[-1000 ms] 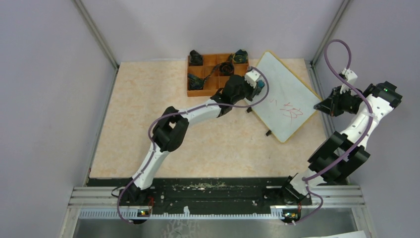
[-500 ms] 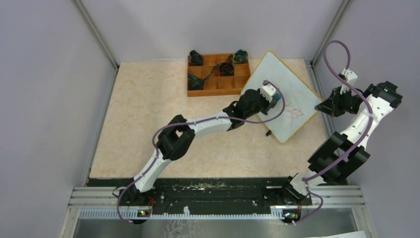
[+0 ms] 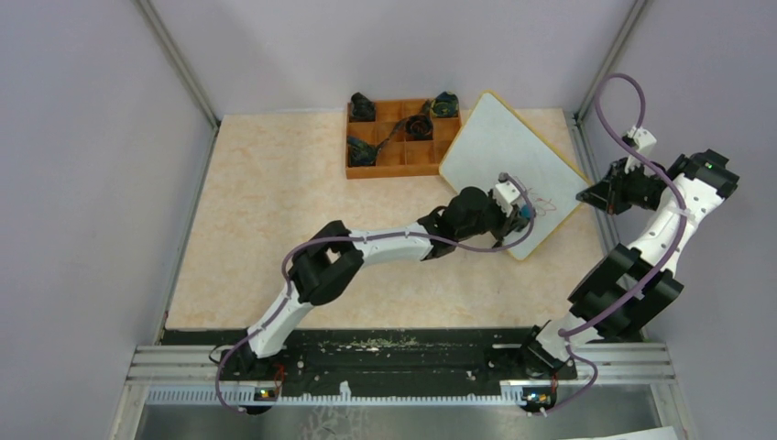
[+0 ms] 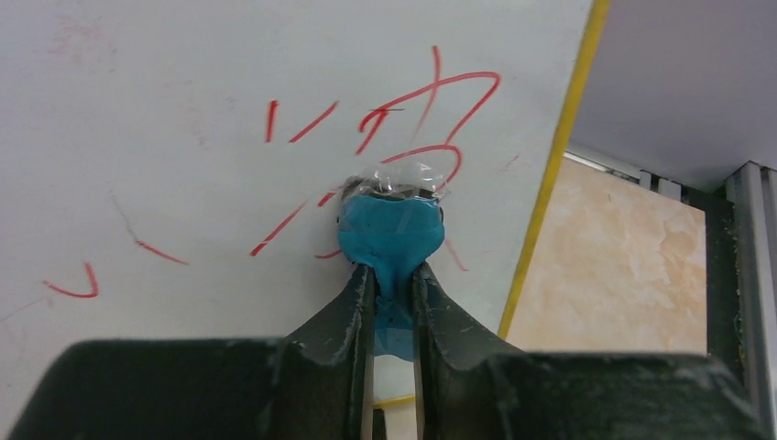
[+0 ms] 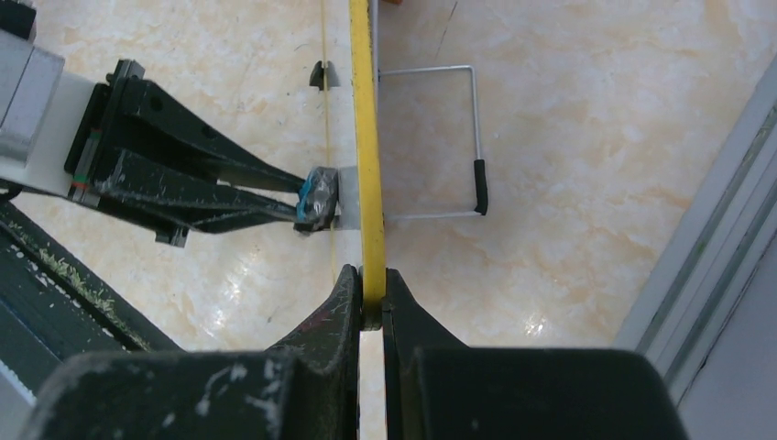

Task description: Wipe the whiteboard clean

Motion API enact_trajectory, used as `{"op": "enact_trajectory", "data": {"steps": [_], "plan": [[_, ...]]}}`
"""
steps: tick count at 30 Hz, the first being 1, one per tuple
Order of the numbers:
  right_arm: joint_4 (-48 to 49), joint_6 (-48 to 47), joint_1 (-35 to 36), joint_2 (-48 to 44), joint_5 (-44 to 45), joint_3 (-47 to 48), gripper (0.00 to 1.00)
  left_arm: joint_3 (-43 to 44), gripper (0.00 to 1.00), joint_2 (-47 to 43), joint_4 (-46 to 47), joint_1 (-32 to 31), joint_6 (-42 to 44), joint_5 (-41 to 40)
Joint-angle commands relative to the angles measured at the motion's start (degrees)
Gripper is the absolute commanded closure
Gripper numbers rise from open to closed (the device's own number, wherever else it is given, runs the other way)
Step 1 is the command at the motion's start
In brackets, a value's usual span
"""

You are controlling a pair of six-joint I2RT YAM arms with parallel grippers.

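Observation:
The whiteboard (image 3: 499, 156) stands tilted at the back right of the table, white with a thin yellow frame. Red handwritten marks (image 4: 421, 110) show on its face. My left gripper (image 3: 524, 213) is shut on a blue eraser (image 4: 391, 229) whose tip presses on the board among the red strokes. My right gripper (image 3: 593, 196) is shut on the board's yellow edge (image 5: 367, 165) and holds it by the right corner. In the right wrist view the left fingers (image 5: 211, 183) with the eraser (image 5: 316, 199) meet the board's face edge-on.
An orange compartment tray (image 3: 392, 161) with dark items stands at the back, just left of the board. The board's wire stand (image 5: 440, 137) with black feet shows behind it. Grey walls and metal posts close in the table's sides.
My left gripper has swept with the eraser down and right across the board toward its lower right edge. The red marks have grown fainter. The board has shifted a little.

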Motion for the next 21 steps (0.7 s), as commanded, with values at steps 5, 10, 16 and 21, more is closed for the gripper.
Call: {"op": "enact_trajectory", "data": {"steps": [5,10,16,21], "plan": [[-5.69,-5.27,2.75,0.53,9.38,-3.15,1.0,-0.94,0.99,-2.28,-1.24,7.05,2.18,-1.82],[-5.69,-4.76,2.73,0.36,9.84,-2.87,1.0,4.69,0.98,0.83,-5.1,9.19,5.79,-3.98],[-5.73,-4.56,2.73,-0.16,10.46,-2.85,1.0,10.16,0.99,4.86,-8.2,11.59,7.08,-6.28],[-5.7,-4.36,2.71,-0.26,10.87,-2.9,1.0,8.14,0.99,4.43,-7.39,13.59,6.35,-7.07]]}}
